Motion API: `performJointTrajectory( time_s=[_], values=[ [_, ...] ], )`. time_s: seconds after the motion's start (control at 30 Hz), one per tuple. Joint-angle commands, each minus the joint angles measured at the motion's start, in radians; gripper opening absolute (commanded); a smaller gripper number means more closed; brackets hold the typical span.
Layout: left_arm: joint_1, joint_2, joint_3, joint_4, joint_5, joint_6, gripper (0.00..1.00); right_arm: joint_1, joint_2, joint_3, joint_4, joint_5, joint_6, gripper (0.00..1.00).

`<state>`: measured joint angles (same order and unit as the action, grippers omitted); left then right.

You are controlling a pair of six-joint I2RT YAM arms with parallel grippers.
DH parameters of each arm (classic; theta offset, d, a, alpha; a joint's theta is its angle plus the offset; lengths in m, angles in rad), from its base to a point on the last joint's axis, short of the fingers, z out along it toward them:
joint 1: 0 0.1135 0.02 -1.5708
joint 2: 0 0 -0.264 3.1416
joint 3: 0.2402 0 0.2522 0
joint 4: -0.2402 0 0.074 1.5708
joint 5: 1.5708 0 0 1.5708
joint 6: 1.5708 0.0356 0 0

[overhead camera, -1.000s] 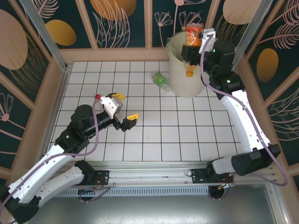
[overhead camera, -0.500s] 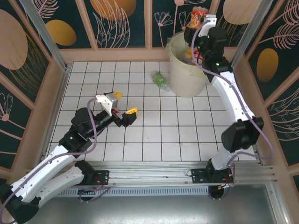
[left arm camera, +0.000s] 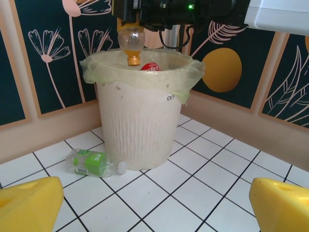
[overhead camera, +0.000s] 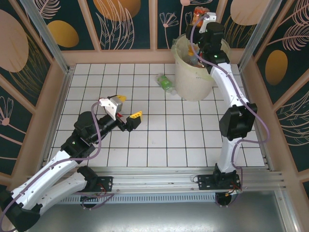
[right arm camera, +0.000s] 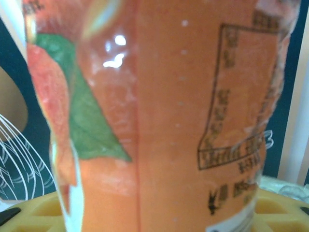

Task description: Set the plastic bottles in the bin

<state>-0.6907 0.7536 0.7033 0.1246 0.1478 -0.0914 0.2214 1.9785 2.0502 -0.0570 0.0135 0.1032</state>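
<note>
Jaws of the right gripper (overhead camera: 199, 23) are clenched on an orange-labelled bottle (left arm camera: 131, 43); the bottle hangs neck down with its orange cap at about rim level over the mouth of the bin (left arm camera: 137, 121); in the right wrist view its label (right arm camera: 169, 121) sits close against the lens, with yellow pads along the bottom edge. A red-labelled bottle (left arm camera: 150, 66) lies inside the bin, partly hidden by the rim; a pale yellow bag (left arm camera: 188, 79) is folded over that rim. The bin stands at the far right of the white tiled worktop (overhead camera: 159, 140), near the back wall. A green-labelled bottle (overhead camera: 165, 82) lies on its side on the tiles just beside the bin's left flank. The left gripper (overhead camera: 128, 107) hovers over the near-left tiles, well apart from the bin; its jaws are released and hold nothing; its yellow fingertips (left arm camera: 29, 203) frame the left wrist view.
</note>
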Motion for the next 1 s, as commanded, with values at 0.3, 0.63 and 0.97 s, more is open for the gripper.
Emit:
performJointTrajectory(
  time_s=[0.3,0.63,0.97],
  values=[
    [-0.005,0.016,0.034,-0.020,0.001,0.022,0.99,-0.054,0.068,0.079,-0.120,-0.101,0.077,0.77],
    [-0.005,0.011,0.040,-0.031,0.021,0.030,0.99,-0.058,-0.023,0.112,-0.188,-0.095,0.034,0.83],
    [-0.004,0.000,0.035,-0.029,0.061,0.046,0.99,0.001,-0.383,-0.363,-0.052,-0.117,-0.010,0.84]
  ],
)
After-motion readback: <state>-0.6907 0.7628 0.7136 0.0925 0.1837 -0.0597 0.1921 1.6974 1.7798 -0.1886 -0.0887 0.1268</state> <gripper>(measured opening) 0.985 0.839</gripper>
